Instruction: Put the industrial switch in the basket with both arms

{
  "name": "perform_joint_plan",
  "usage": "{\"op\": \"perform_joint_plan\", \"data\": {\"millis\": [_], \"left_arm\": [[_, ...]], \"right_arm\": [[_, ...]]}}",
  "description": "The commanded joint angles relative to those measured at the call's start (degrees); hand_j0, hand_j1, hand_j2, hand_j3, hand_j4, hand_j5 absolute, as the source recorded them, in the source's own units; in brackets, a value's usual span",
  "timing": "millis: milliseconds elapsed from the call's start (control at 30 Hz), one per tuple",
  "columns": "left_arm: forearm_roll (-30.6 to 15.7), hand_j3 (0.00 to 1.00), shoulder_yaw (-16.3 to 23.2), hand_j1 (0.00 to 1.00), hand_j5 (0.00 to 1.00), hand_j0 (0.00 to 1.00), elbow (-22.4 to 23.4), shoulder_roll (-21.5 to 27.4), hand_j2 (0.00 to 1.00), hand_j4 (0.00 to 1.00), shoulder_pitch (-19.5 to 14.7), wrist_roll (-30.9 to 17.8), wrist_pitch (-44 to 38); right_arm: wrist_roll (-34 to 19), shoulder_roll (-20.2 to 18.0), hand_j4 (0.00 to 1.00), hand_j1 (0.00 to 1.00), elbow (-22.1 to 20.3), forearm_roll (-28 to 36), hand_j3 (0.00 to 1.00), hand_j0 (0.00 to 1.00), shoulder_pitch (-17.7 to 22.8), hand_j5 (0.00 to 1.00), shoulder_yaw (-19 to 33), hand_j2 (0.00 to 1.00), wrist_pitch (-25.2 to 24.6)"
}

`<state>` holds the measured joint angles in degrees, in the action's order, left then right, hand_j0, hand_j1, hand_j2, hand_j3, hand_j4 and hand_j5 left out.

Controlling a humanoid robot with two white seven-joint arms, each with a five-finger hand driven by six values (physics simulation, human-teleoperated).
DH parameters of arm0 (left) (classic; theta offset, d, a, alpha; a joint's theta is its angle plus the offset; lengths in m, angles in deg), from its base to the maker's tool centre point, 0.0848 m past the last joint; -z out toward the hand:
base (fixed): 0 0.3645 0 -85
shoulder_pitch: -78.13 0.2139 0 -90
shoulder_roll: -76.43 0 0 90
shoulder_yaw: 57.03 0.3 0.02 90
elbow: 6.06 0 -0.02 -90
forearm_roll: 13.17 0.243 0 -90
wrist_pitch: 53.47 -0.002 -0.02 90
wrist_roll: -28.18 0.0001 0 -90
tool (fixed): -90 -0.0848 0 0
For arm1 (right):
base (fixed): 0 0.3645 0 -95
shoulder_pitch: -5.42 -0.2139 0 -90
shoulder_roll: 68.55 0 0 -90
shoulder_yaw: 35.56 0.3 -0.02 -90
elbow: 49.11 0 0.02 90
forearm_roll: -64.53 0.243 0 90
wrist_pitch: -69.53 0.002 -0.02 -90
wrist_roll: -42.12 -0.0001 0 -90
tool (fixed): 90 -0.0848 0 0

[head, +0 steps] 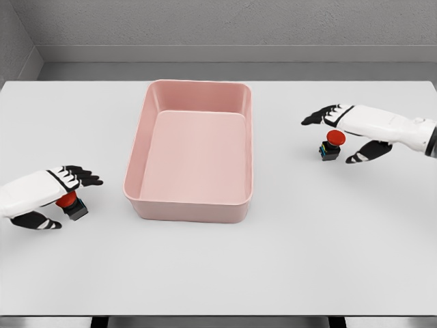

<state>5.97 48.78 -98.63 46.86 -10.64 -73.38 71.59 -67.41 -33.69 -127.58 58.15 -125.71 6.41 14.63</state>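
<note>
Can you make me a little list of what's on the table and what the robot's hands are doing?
table: white table
basket: pink basket, in the middle, nothing in it
left switch: red-button switch left of the basket, tilted
right switch: red-button switch right of the basket, upright
left robot hand: open, fingers spread over the left switch, not gripping it
right robot hand: open, fingers spread over the right switch, not gripping it
switches in basket: none yet

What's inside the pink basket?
Nothing can be seen inside the pink basket; its bare floor shows. The near wall hides a thin strip of floor. Both red-button switches sit outside on the table, under the hands.
</note>
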Motion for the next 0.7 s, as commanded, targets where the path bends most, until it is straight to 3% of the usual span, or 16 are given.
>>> {"op": "perform_joint_plan", "data": {"millis": [0, 67, 167, 267, 333, 433, 567, 667], "left_arm": [[-0.25, 0.92, 0.01, 0.92, 0.92, 0.92, 0.11, -0.32, 0.92, 0.92, -0.09, 0.04, -0.06], [-0.25, 0.75, 0.01, 0.75, 0.75, 0.75, 0.11, 0.03, 0.75, 0.75, -0.09, 0.04, -0.06], [-0.25, 0.59, 0.01, 0.59, 0.59, 0.59, 0.28, 0.3, 0.59, 0.59, 0.0, 0.04, -0.06], [-0.25, 0.58, 0.01, 0.58, 0.58, 0.58, 0.72, 0.47, 0.58, 0.58, 0.0, 0.04, -0.06], [-0.34, 0.45, 0.01, 0.45, 0.45, 0.45, 0.81, 0.47, 0.45, 0.45, 0.0, 0.04, -0.06], [-0.34, 0.44, 0.01, 0.44, 0.44, 0.44, 0.72, 0.47, 0.44, 0.44, 0.0, 0.04, -0.06], [-0.51, 0.32, -0.08, 0.32, 0.32, 0.32, -0.07, 0.47, 0.32, 0.32, 0.09, 0.04, -0.06], [-0.51, 0.32, -0.52, 0.32, 0.32, 0.32, -2.88, 0.47, 0.32, 0.32, -0.18, 0.04, -0.06]], "right_arm": [[-0.6, 0.21, 1.0, 1.0, 0.51, 0.32, 1.0, 1.0, 0.0, 1.0, -0.13, 1.0, -0.1], [-1.21, 0.3, 0.99, 0.99, 0.77, 0.32, 0.99, 0.99, 0.0, 0.99, -0.13, 0.99, -0.1], [-2.27, 1.26, 0.99, 0.99, 2.09, 0.32, 0.99, 0.99, -0.09, 0.99, -0.22, 0.99, -0.82], [-2.27, 1.53, 0.99, 0.99, 3.06, 0.32, 0.99, 0.99, -0.53, 0.99, -0.22, 0.99, -0.91], [-2.18, 1.53, 0.99, 0.99, 3.93, 0.23, 0.99, 0.99, -0.53, 0.99, -0.22, 0.99, -1.79], [-3.94, 3.99, 0.99, 0.99, 6.57, 0.14, 0.99, 0.99, -2.29, 0.99, -1.19, 0.99, -1.88], [-4.2, 5.48, 0.99, 0.99, 6.83, -1.0, 0.99, 0.99, -4.13, 0.99, -3.38, 0.99, -4.16], [-4.2, 5.57, 0.98, 0.98, 6.84, -1.09, 0.98, 0.98, -4.48, 0.98, -4.0, 0.98, -4.25]]}}
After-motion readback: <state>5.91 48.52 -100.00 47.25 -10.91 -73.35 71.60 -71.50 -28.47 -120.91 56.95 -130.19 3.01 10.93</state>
